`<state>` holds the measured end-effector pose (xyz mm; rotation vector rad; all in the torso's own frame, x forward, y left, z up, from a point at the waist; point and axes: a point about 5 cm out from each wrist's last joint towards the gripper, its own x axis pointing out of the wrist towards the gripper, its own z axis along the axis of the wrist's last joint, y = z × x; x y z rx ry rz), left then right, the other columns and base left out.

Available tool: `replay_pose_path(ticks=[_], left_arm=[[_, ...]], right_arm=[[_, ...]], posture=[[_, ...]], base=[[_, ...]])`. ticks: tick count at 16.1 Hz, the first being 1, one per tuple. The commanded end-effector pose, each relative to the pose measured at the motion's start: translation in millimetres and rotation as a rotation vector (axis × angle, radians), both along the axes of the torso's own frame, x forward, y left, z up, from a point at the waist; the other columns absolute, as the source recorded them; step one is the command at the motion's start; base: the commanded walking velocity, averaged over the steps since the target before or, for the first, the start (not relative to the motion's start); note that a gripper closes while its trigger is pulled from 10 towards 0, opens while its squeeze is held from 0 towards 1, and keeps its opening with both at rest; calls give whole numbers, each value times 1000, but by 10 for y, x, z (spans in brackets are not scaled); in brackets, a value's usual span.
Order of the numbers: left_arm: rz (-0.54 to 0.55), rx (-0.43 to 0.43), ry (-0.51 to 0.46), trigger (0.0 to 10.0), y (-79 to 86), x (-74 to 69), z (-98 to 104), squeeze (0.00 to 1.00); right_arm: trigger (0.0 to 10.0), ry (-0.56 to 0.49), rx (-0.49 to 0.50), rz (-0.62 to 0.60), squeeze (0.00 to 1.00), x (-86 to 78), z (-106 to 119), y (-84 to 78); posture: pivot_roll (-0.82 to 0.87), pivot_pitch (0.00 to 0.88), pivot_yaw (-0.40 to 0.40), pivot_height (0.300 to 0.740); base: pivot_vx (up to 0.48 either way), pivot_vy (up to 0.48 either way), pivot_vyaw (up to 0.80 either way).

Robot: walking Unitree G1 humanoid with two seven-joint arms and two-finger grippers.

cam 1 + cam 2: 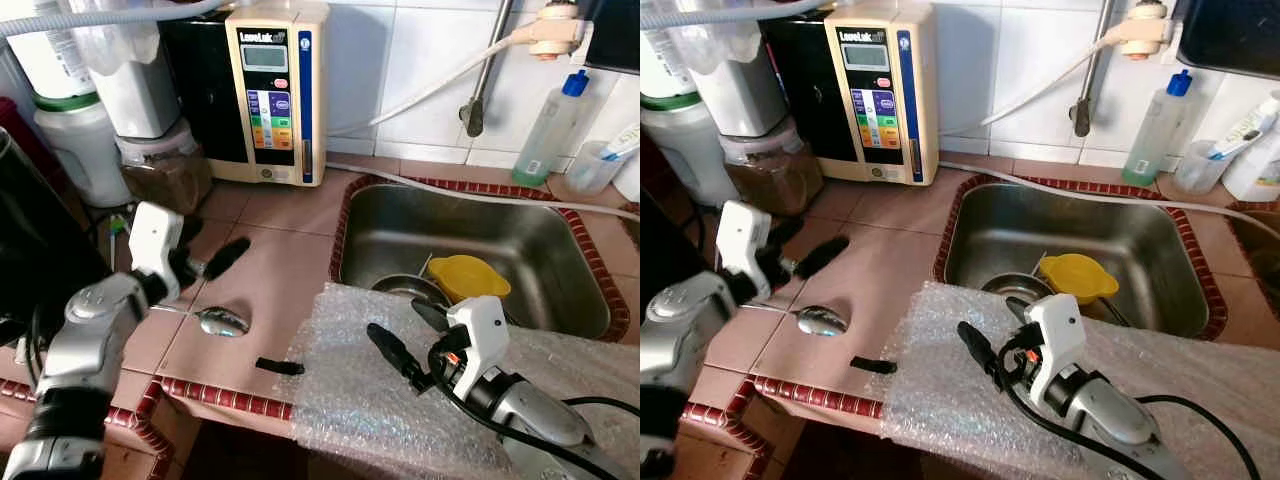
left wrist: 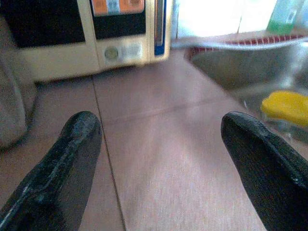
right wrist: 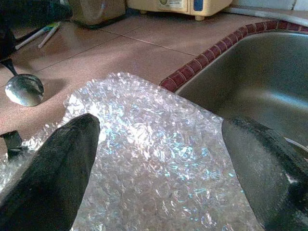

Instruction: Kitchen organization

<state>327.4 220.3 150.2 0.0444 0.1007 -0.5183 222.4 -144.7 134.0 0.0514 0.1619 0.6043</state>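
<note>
A metal spoon (image 1: 222,321) lies on the pink tiled counter (image 1: 280,270), bowl end toward the bubble wrap. My left gripper (image 1: 208,245) hovers open just behind and above it, nothing between its fingers (image 2: 72,159), pointing toward the back wall. A sheet of bubble wrap (image 1: 370,410) drapes over the counter's front edge and the sink's near rim. Above it my right gripper (image 1: 408,335) stands open and empty, and the wrap spreads beneath its fingers (image 3: 62,168). The spoon (image 3: 24,89) also shows in the right wrist view, beyond the wrap.
The steel sink (image 1: 520,240) holds a yellow bowl (image 1: 467,277) and a metal dish (image 1: 405,290). A small black piece (image 1: 279,366) lies beside the wrap. A cream water machine (image 1: 278,90), jars (image 1: 85,140) and a soap bottle (image 1: 545,130) line the back wall.
</note>
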Motion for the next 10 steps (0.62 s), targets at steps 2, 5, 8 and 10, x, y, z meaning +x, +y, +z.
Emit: replay_pose_path(ticks=[2,5,8,10], left_arm=[[57,47,34,10000,128,-43,-98,0],[20,65,22,10000,-67,-51,-146,0],[-9,20,-5,10000,-30,-124,-37,0],[-55,-1,-7,10000,83,-142,69,0]], right_arm=[[10000,-26,-12,27,1000,23,23,61],[10000,-49,-18,39,976,65,22,144],[10000,-36,-17,42,961,53,-32,130],[10000,-34,-20,53,957,65,-46,133]], posture=[[116,42,33,740],[114,32,34,740],[135,32,21,740],[146,32,14,740]], base=[[0,0,0],[0,0,0],[0,0,0],[0,0,0]])
